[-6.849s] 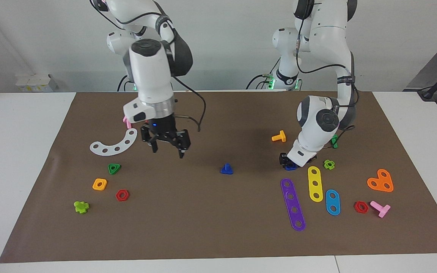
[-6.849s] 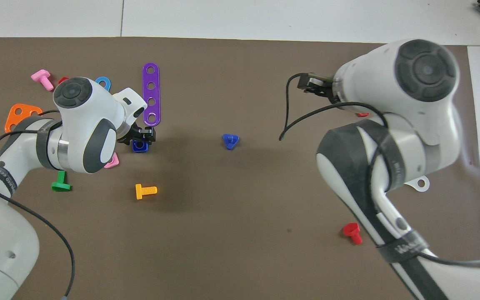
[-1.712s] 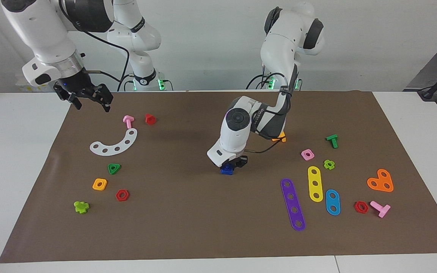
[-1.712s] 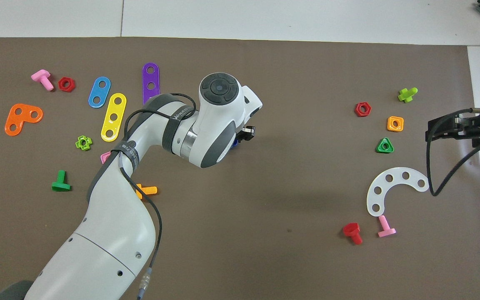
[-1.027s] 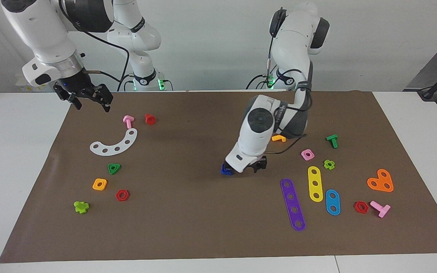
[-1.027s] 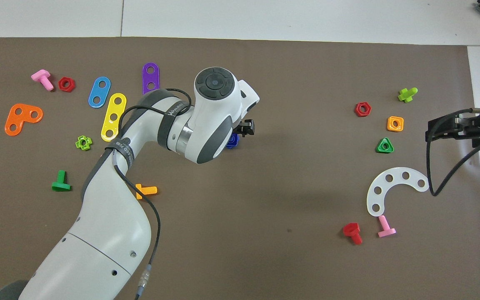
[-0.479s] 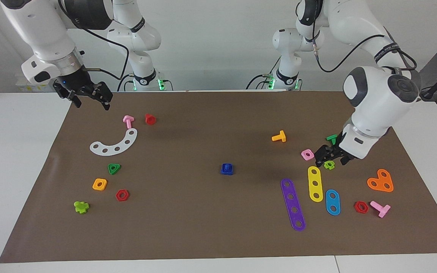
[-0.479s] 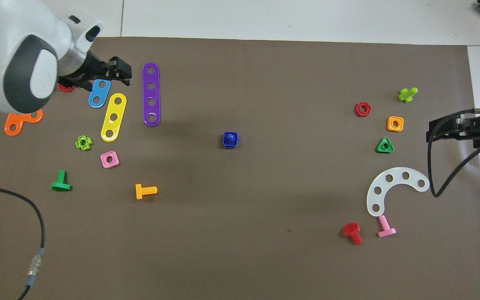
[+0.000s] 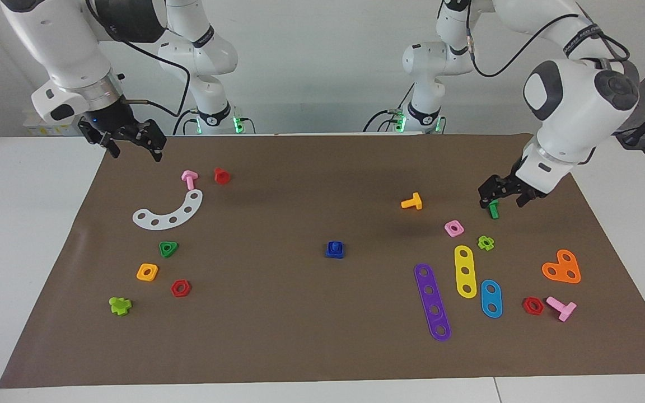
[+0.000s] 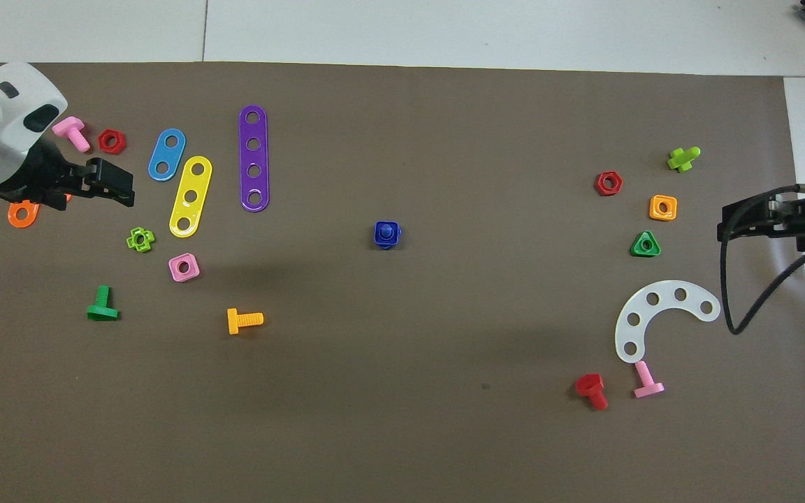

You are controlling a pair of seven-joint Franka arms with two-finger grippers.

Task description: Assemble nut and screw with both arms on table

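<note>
The dark-blue square nut (image 9: 334, 251) sits on the dark-blue screw at the middle of the brown mat (image 9: 277, 347) on the table. The screw's shaft tip (image 10: 387, 231) shows in the hole of the nut (image 10: 379, 242); its head is hidden under the nut. My left gripper (image 9: 504, 197) is open and empty, up in the air over the green bolt (image 9: 493, 209) at the left arm's end; in the overhead view it (image 10: 110, 186) is beside the orange plate. My right gripper (image 9: 130, 144) is open and empty over the mat's corner near its base, and the arm waits.
Purple (image 9: 432, 302), yellow (image 9: 464, 271) and blue (image 9: 491, 298) strips, a pink square nut (image 9: 453, 228) and an orange bolt (image 9: 412, 201) lie toward the left arm's end. A white curved strip (image 9: 169, 212), a green triangular nut (image 9: 168, 248), an orange square nut (image 9: 147, 272) and a red bolt (image 9: 221, 175) lie toward the right arm's end.
My left gripper carried the nut to the screw, let go of it there, then rose and drew back to the left arm's end. The right gripper pulled back earlier and stays still.
</note>
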